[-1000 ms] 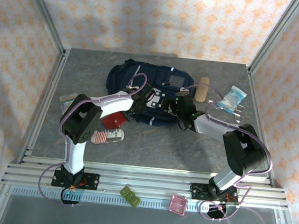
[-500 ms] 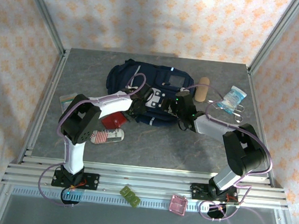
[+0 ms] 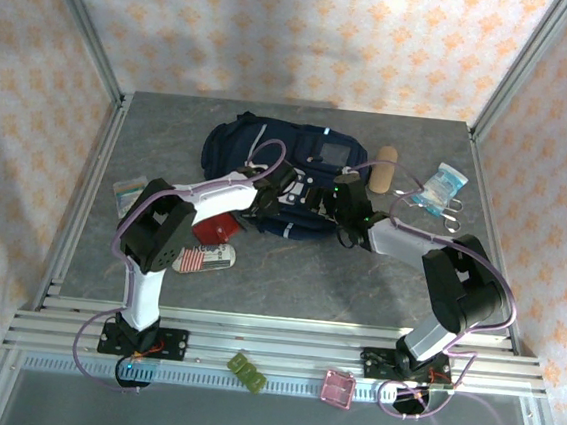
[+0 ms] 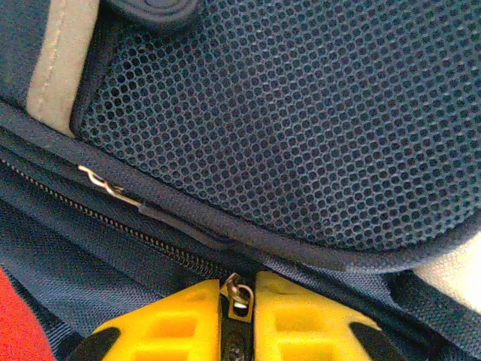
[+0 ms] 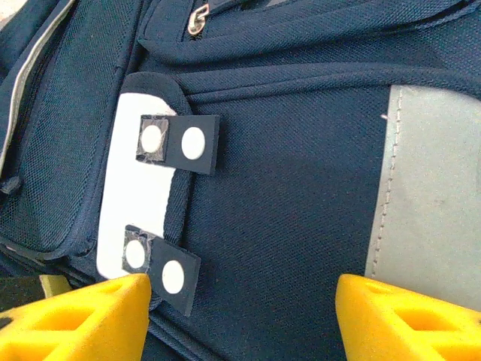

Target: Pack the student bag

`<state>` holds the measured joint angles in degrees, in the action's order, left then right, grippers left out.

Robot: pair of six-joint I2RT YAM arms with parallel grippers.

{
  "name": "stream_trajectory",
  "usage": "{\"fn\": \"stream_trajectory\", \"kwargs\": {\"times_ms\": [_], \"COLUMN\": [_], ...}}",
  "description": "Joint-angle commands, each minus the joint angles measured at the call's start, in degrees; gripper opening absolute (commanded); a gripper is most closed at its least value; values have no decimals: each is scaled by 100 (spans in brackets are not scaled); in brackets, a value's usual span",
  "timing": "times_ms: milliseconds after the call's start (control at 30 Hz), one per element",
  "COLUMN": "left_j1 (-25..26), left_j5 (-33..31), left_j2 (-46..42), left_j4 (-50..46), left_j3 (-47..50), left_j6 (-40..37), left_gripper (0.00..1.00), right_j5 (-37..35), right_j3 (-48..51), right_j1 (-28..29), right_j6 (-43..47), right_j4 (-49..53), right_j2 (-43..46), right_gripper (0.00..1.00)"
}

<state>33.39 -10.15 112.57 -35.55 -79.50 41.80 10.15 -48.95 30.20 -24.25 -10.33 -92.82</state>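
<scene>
The grey speckled surface (image 3: 288, 273) carried the large navy-blue fabric student bag (image 3: 235, 146), which lay flat toward the far middle, with both my arms reaching in over its near edge. My right hand (image 5: 240, 293) stood wide open above the bag's front panel, beside a pale grey patch, and gripped nothing. Whether it pressed on the cloth I could not tell. My left hand (image 3: 278, 184) was pinched almost fully closed on the small silvery metal zip pull (image 4: 238, 292), just under the dark mesh panel. The pull was a tiny thing between broad yellow pads, so I judged it could slip free if I dragged at an angle. With my right hand not clearly pinning the bag, a tug might slide the whole bag instead of running the zip. A loose fold near the dark zip teeth (image 4: 135, 235) could also jam the slider.
</scene>
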Motion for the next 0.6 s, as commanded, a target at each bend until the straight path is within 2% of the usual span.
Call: {"fn": "stream_trajectory", "kwargs": {"times_ms": [0,100,167,367,433,500,567], "left_j1": [-34,-34,-34,-25,-25,-25,-25], "left_j5": [-307,-238,-185,-107,-145,-156,-186], "left_j2": [64,48,47,44,20,18,-14], "left_j4": [-668,-629,-594,-598,-600,-628,-646], "left_j3": [-65,-31,3,166,232,275,310], "left_j6": [-126,-128,-146,-199,-219,-225,-209], "left_gripper": [8,5,11,20,19,11,9], "right_j5": [55,58,73,83,84,94,113], "right_j3": [105,92,88,96,100,105,105], "right_j1": [-14,-17,-14,-14,-14,-14,-14], "right_j6": [-109,-121,-108,-133,-152,-155,-159], "right_j4": [-4,-2,-4,-30,-39,-48,-55], "right_j2": [-88,-96,-105,-107,-118,-124,-123], "right_gripper": [66,66,66,66,66,66,66]}}
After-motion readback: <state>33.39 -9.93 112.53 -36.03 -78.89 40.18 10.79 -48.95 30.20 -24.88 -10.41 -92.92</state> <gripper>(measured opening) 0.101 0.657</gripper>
